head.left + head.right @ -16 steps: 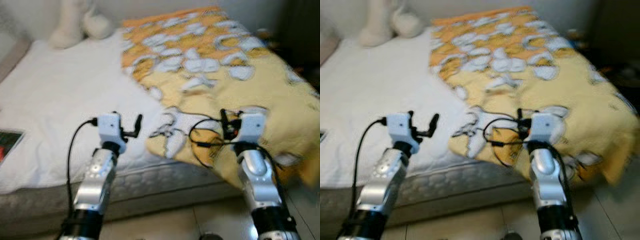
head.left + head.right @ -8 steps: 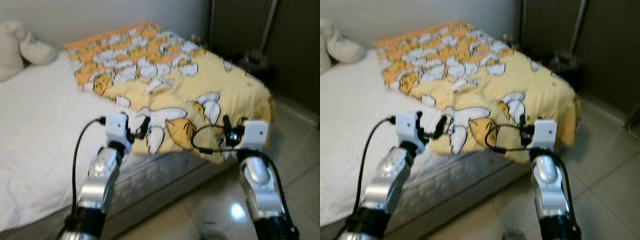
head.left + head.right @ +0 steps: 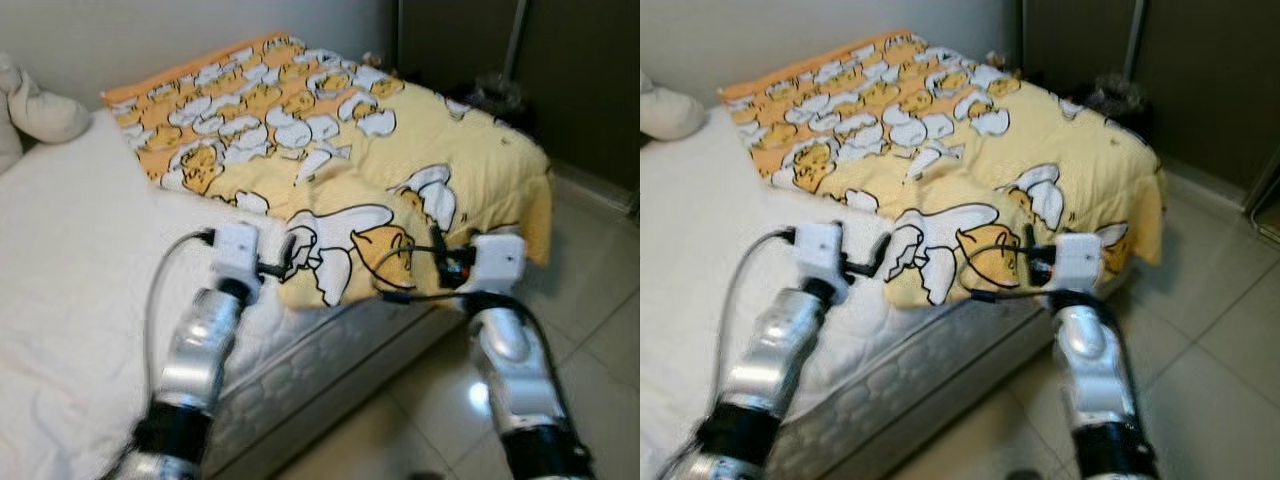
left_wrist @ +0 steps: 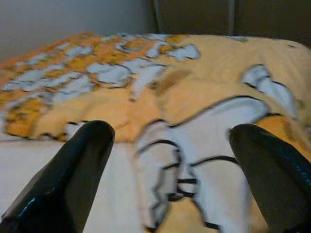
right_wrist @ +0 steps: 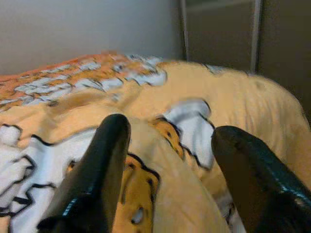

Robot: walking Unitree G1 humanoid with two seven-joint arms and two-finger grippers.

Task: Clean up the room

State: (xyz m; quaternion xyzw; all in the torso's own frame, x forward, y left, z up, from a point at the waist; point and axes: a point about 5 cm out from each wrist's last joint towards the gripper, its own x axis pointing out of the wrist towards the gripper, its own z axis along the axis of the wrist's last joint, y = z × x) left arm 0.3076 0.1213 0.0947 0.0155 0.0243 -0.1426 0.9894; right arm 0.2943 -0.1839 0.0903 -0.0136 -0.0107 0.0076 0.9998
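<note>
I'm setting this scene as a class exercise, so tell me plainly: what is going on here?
A humanoid robot stands at the foot corner of a bed, both arms raised toward a rumpled yellow blanket with a cartoon print. The left gripper hangs open at the blanket's near edge, over the white sheet. The right gripper is open too, close to the blanket's hanging corner. Neither holds anything yet. A cream plush toy lies at the head of the bed.

Both eye views look down from the head onto the blanket (image 3: 400, 150); each wrist view sits low and close, facing its folded edge (their shared ground).
</note>
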